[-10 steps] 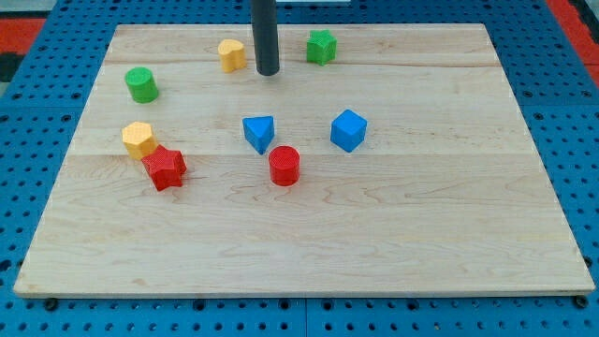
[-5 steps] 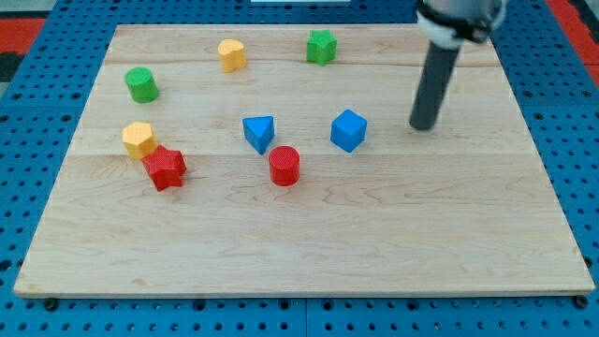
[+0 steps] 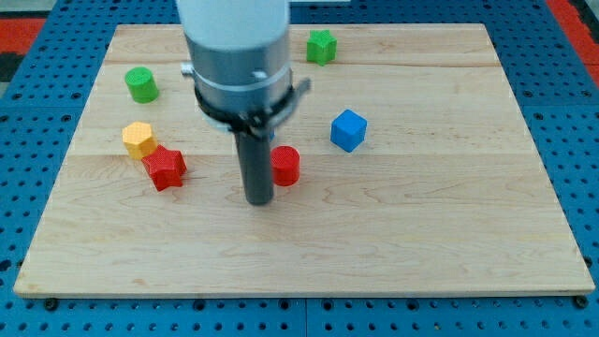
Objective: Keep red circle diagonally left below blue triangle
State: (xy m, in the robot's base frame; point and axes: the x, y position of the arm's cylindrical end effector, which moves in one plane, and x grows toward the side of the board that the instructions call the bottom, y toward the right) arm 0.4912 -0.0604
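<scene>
My tip has swung from the table's right side to mid-table; it is now sitting just left of the red circle, seemingly touching nothing. The arm is hiding the blue triangle; the blue cube is lying a little right of the middle.

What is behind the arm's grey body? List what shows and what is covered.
Wooden board and the red circle show around it. My tip sits just left of the red circle. The arm covers the spot behind it, so no blue triangle is visible.
</scene>
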